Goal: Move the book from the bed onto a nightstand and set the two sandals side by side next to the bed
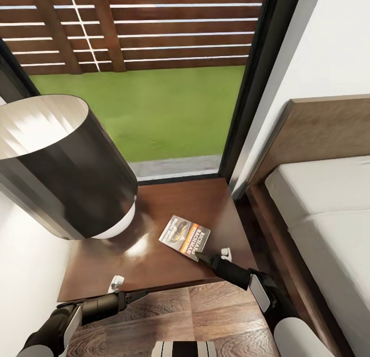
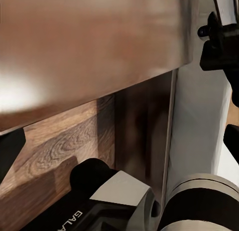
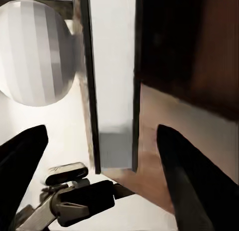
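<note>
Book (image 1: 185, 234) flat on nightstand (image 1: 154, 264); right gripper (image 1: 204, 256), fingers spread wide, empty, beside it; left gripper's (image 1: 134, 294) opening unclear.

The dark reddish-brown wooden nightstand's surface (image 1: 169, 202) is bare along its back edge and right corner. A big dark cylindrical lamp shade (image 1: 61, 161) overhangs its left side. A small paperback book (image 1: 185, 237) lies near the front-right edge.
</note>
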